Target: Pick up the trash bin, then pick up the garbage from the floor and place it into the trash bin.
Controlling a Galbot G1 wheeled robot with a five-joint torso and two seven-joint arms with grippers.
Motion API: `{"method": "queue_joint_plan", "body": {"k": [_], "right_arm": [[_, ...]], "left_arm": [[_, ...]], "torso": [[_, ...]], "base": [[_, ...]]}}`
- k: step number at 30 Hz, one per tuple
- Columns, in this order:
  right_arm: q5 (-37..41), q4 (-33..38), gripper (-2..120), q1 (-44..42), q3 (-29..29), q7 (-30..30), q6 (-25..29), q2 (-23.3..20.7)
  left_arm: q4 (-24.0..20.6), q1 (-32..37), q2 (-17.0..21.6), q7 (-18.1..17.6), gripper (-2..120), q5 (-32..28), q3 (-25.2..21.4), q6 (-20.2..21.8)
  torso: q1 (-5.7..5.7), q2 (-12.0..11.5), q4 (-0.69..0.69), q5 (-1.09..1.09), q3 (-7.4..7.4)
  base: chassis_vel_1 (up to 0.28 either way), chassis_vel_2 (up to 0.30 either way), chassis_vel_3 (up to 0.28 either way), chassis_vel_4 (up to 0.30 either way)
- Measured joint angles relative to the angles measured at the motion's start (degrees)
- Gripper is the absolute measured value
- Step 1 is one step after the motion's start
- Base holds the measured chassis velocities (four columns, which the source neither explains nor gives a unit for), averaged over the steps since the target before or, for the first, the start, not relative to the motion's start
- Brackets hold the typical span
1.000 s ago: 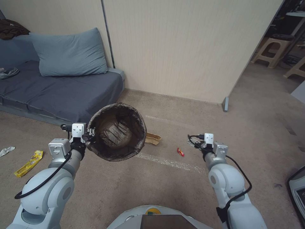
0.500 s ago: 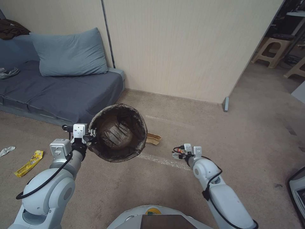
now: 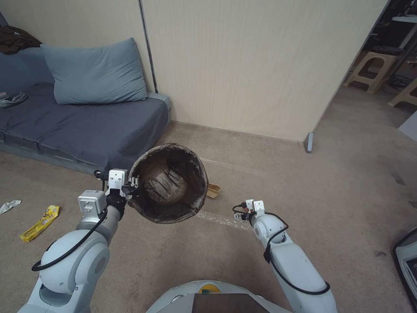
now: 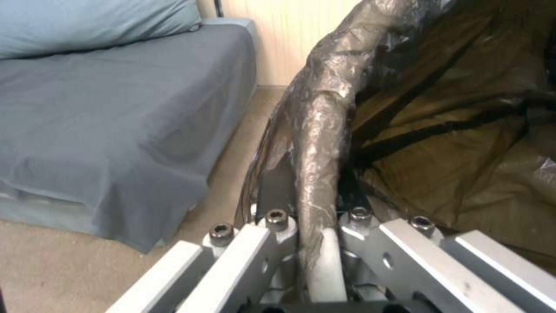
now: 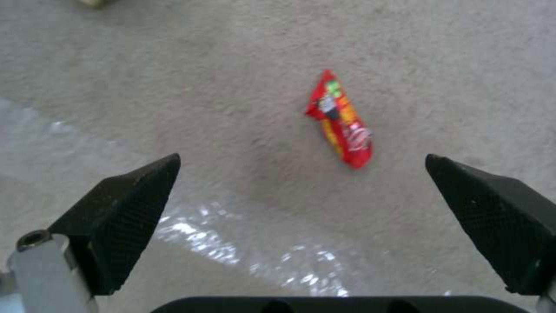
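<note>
The bin [image 3: 170, 182] is held up off the floor, tilted somewhat, with the left gripper [image 4: 316, 226] pinching its rim, while the right gripper [image 5: 301, 217] points down, fingers wide apart, over a red wrapper [image 5: 342, 119] on the carpet [image 3: 347, 182].

The bag-lined trash bin [image 3: 167, 184] hangs tilted above the floor; a small red wrapper [image 5: 342, 121] lies flat on the carpet.

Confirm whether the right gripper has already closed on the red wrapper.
No: the right gripper's fingers stand wide apart above the carpet, and the red wrapper lies untouched on the floor beyond them.
</note>
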Motion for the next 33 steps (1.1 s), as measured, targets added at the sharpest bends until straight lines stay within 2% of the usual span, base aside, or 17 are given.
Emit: {"method": "queue_joint_plan", "body": {"k": [23,33], "right_arm": [[-6.2,-14.2,100,8.4,-2.5,-1.5,0.1,2.0],[-7.4,-16.9,100,9.5,-2.4,-2.1,0.5,2.5]], "left_arm": [[0.0,-0.6,-0.1,0.8,0,0.9,1.0,-0.5],[0.0,-0.5,-0.1,0.9,0,1.0,1.1,-0.5]], "torso": [[0.00,0.0,0.00,0.00,-0.01],[0.00,0.0,0.00,0.00,-0.01]], "base": [[0.000,0.000,0.000,0.000],[0.000,0.000,0.000,0.000]]}}
